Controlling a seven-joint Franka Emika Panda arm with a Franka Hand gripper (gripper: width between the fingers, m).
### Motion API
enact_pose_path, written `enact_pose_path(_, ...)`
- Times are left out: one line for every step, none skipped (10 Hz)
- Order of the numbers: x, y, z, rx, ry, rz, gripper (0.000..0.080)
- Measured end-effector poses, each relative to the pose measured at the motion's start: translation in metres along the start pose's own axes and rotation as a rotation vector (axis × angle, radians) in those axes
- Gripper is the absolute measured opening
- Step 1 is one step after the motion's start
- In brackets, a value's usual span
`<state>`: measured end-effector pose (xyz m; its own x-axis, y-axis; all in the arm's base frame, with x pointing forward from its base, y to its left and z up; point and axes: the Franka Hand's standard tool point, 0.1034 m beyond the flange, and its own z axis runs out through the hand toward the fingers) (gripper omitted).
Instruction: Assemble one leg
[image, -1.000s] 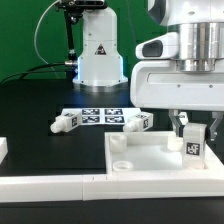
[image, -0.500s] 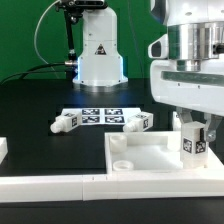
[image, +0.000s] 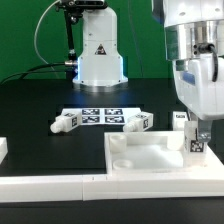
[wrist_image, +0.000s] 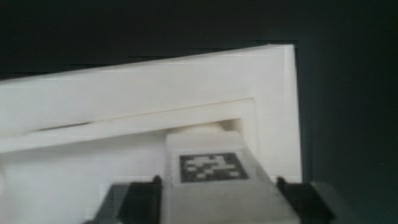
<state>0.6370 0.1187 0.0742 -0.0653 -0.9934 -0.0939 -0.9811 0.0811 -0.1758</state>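
Observation:
My gripper (image: 197, 141) is shut on a leg (image: 196, 143), a short white block with a black-and-white tag, and holds it upright over the near right corner of the large white panel (image: 150, 158) at the exterior view's right. In the wrist view the leg (wrist_image: 215, 168) sits between my two dark fingers (wrist_image: 132, 202), above the panel's corner (wrist_image: 125, 105); the gripper's middle (wrist_image: 214, 206) is on the leg. I cannot tell whether the leg touches the panel. Two loose legs (image: 65, 122) (image: 137, 122) lie on the black table. Another tagged leg (image: 181, 119) shows just behind my gripper.
The marker board (image: 98, 115) lies on the table behind the loose legs. The robot's white base (image: 100, 55) stands at the back. A white bar (image: 50, 186) runs along the front edge, and a small white block (image: 3, 148) sits at the exterior view's left edge.
My gripper has turned about its vertical axis and shifted slightly toward the exterior view's right, carrying the leg along above the panel's corner. The loose legs have not moved.

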Motion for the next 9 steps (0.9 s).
enact_pose_path(0.0009, -0.0010, -0.0002, 0.001, 0.001, -0.075, 0.0453)
enact_pose_path(0.0035, -0.0046, -0.0008, 0.004, -0.001, -0.246, 0.0594)
enact_pose_path(0.0048, -0.0052, 0.0000, 0.002, -0.005, -0.452, 0.0594)
enact_pose_path(0.0066, -0.0047, 0.0010, 0.000, -0.009, -0.572, 0.0637)
enact_pose_path(0.0060, -0.0047, 0.0010, 0.001, -0.009, -0.586, 0.0647)
enact_pose_path(0.0064, -0.0047, 0.0010, 0.000, -0.007, -0.655, 0.0647)
enact_pose_path(0.0071, -0.0048, 0.0010, 0.000, -0.006, -0.734, 0.0647)
enact_pose_path(0.0087, -0.0048, 0.0023, -0.007, -0.004, -0.913, 0.0649)
enact_pose_path(0.0080, -0.0044, 0.0061, -0.026, -0.027, -1.097, 0.0649)
